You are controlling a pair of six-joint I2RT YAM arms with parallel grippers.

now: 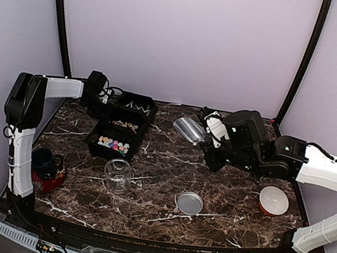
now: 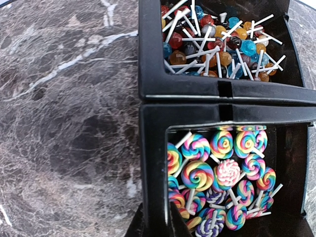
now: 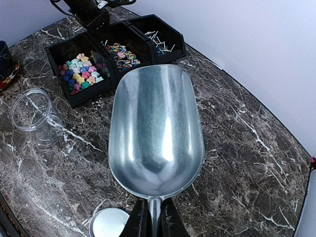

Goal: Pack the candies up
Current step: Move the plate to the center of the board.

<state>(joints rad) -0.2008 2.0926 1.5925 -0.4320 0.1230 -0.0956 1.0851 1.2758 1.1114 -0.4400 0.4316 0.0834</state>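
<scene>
The candies (image 3: 80, 73) lie heaped in the nearest black bin (image 1: 109, 154), at about 10 o'clock from the middle of the marble table (image 1: 216, 230). They are small loose pieces in pink, yellow, green, blue and white. Two more bins stand in a row at 1 o'clock of that one. The middle one holds swirl lollipops (image 2: 217, 173) and the far one ball lollipops (image 2: 212, 39) on white sticks.

A glass jar (image 1: 117, 175) stands upright and uncovered just beside the candy bin, at its 5 o'clock. Its lid (image 1: 190, 202) lies flat at the jar's 3 o'clock, apart from it.

The right claw (image 3: 155, 224) is clamped on the thin handle of a metal scoop (image 3: 155, 128), one finger on each side. The scoop hangs in the air at 2 o'clock of the jar, with its mouth turned toward the bins.

The left claw (image 1: 98, 83) is closed on the left rim of the middle bin. Its fingertips show at the bottom edge of its own camera, one on each side of the bin's wall, and from above it is a dark mass against dark plastic.

The scoop handle is cut off at the frame's bottom edge. The left arm partly covers a dark mug (image 1: 44, 163) at 9 o'clock of the jar. A bowl (image 1: 273, 200) sits at 3 o'clock of the lid.
</scene>
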